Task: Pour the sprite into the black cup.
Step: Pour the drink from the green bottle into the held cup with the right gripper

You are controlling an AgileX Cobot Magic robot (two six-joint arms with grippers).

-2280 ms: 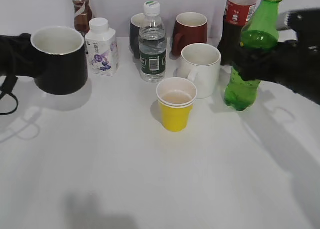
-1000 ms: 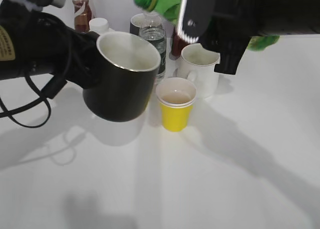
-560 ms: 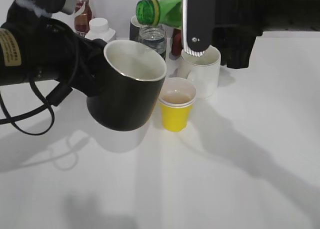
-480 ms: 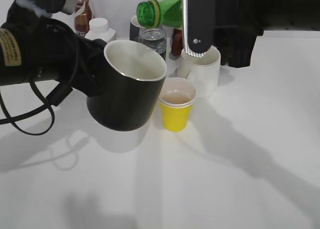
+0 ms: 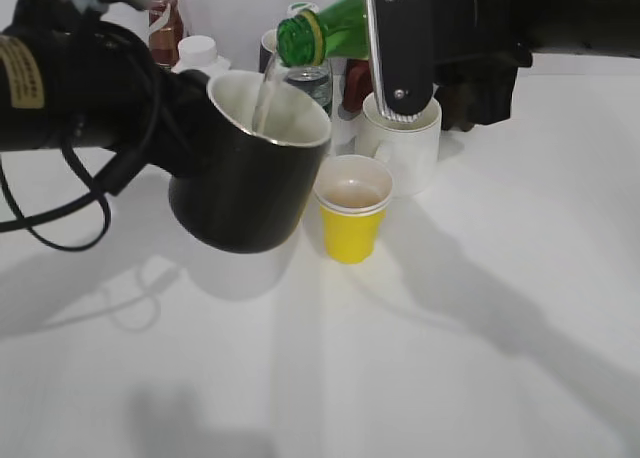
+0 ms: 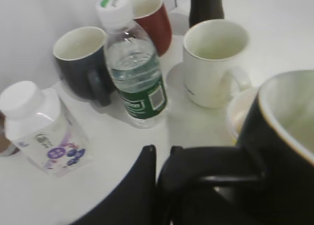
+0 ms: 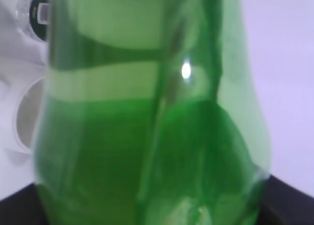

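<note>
The sprite (image 5: 335, 28) is held tipped nearly level above the desk (image 5: 450, 358) by the right gripper (image 5: 440, 48), its fingers clamped around the green body. The open mouth points left and slightly down. A thin clear stream is seen falling from the mouth into the black cup (image 5: 250, 168), going out of sight behind the near rim.

The black cup is held in the air, left of centre, by the left gripper (image 6: 162, 173), which is pinched on the loop handle. The cup is tilted slightly toward the bottle.

A yellow paper cup (image 5: 352, 208) stands just right of the black cup, and a white mug (image 5: 405, 143) stands behind it — both close to the stream's path.

For a clean pour, the bottle's tilt would best be raised slowly and the mouth kept over the cup's white inside, away from the rim — a sudden tip could send liquid over the edge onto the desk. The cup is best kept steady.
</note>
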